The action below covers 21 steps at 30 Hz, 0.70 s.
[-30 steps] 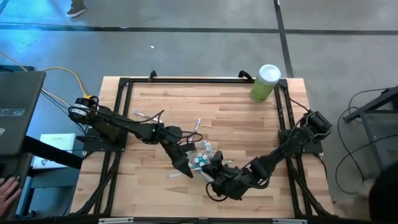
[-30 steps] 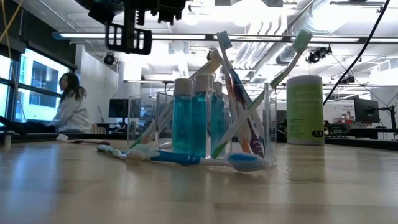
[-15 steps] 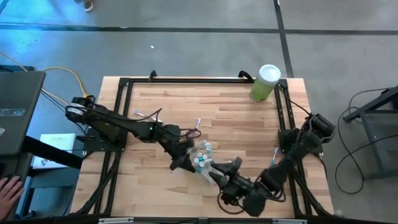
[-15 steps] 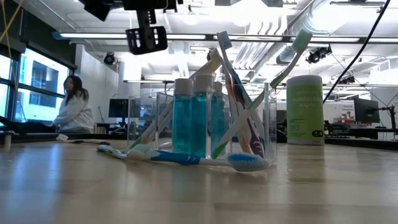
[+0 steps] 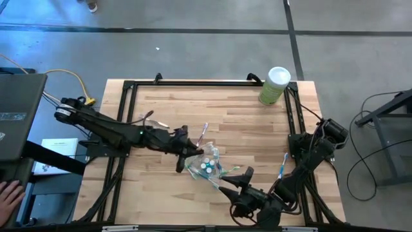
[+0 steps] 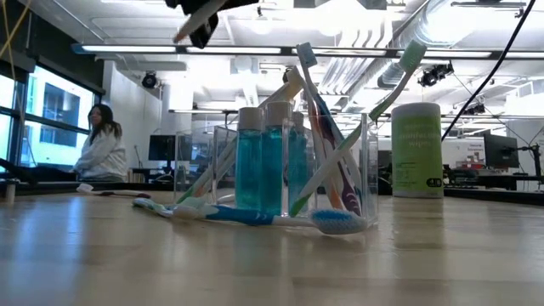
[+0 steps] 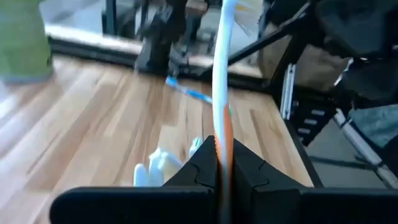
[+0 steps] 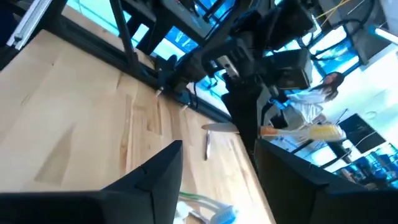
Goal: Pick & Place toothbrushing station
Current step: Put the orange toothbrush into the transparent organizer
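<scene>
Toothbrushing station (image 6: 289, 166) near the middle of the wooden table (image 5: 238, 122), toward its front edge.

Clear cup (image 5: 207, 164) upright, packed with teal bottles (image 6: 259, 166) and slanting toothbrushes; blue-handled toothbrush (image 6: 225, 212) flat on the wood just beside its base. Left gripper (image 5: 182, 156) just left of the cup, clenched on an orange-and-white toothbrush (image 7: 222, 93) standing up between its fingers (image 7: 245, 168). Right gripper (image 5: 233, 182) near the front edge, just right of the cup, fingers (image 8: 155, 177) spread and released, nothing between them. Another blue toothbrush (image 5: 282, 165) loose by the right rail. Pale-green canister (image 5: 275, 86) well apart at the far right corner. Person (image 6: 98, 144) seated in the room beyond.
</scene>
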Motion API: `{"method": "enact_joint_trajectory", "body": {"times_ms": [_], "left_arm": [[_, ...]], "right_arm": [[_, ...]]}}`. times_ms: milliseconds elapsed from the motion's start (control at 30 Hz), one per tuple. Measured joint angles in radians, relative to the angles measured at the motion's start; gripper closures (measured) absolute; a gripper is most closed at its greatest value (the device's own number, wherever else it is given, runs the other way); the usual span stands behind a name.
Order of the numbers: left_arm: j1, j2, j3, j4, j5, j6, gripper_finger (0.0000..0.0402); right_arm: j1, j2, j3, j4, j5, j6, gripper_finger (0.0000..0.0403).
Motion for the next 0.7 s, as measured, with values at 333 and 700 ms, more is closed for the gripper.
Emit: {"method": "enact_joint_trajectory", "body": {"times_ms": [333,700], "left_arm": [[0.007,0.043,-0.407,0.837,0.016,0.138,0.0396],[0.113,0.316,-0.436,1.22,0.24,0.102,0.0395]], "right_arm": [[-0.003,0.0,0.0,-0.138,-0.024,0.177,0.022],[-0.027,0.0,0.0,-0.138,-0.036,0.265,0.022]]}}
